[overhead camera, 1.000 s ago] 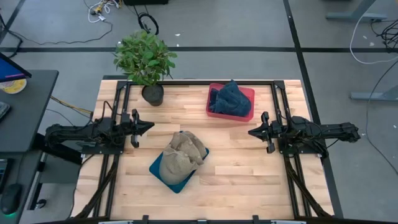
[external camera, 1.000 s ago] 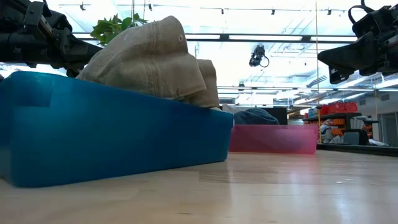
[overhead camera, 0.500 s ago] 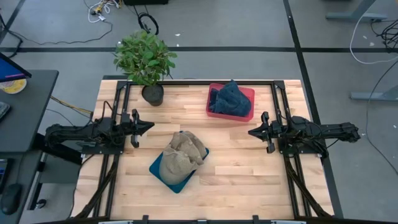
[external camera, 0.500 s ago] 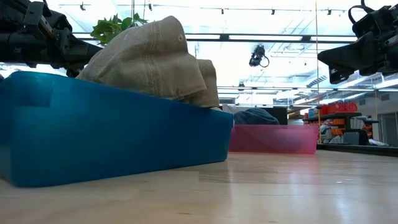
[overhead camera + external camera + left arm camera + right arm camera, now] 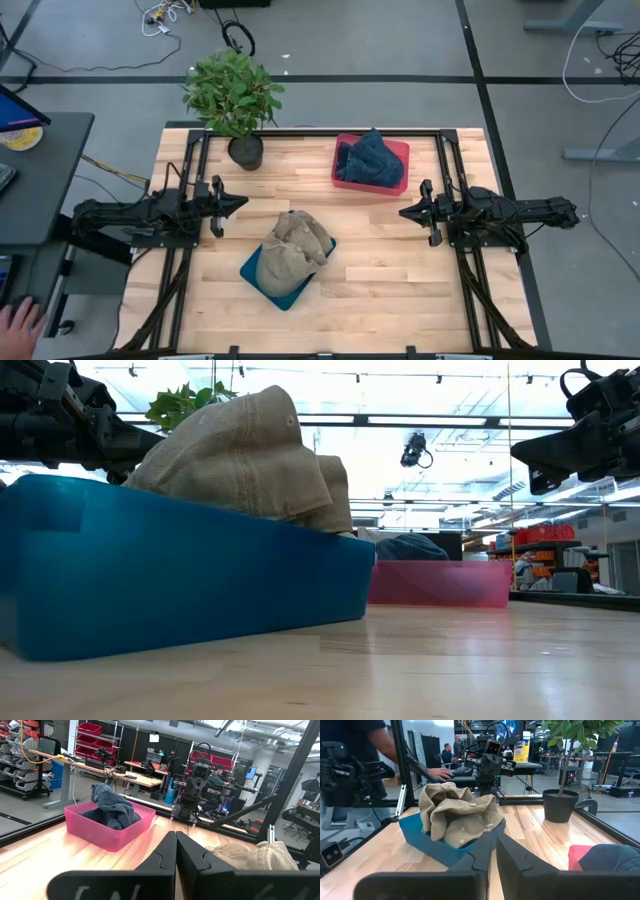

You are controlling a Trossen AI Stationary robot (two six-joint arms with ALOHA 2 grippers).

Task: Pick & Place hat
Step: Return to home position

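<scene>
Step in hand, by my reading: the sorting is looking finished, and both arms are sitting at what looks like their rest pose. Nothing is lying loose on the bench (image 5: 390, 290).

Far left, off the bench: a person's hand (image 5: 18, 322) is showing at the lower corner, near a dark desk (image 5: 45, 170) and well apart from both arms.

Left tool (image 5: 243, 203): hanging above the bench's left side and pointing inward. Its fingers are pressing together and carrying nothing.

Potted plant (image 5: 232, 95): standing at the far left of the bench, just beyond the left arm and touching neither bin.

Blue bin (image 5: 262, 278): sitting front of middle, turned at an angle. Brown caps (image 5: 296, 248) are heaping inside it and rising over the rim. I cannot tell how many there are.

Pink bin (image 5: 345, 180): sitting at the far edge, right of middle. Blue caps (image 5: 372, 157) are lying bunched in it, with one fold poking above the wall.

Right tool (image 5: 403, 212): hanging over the right side and facing the left tool. Its fingers are narrowed to a slit and it is empty.

Next move, as judged: little is being asked beyond settling each arm on its own side, and no grasp is pending.

Obstructions: the brown heap is lying between the two tools, though in the low view both are hanging above it. The plant is crowding the left arm's far side. Nothing is blocking the right arm.
</scene>
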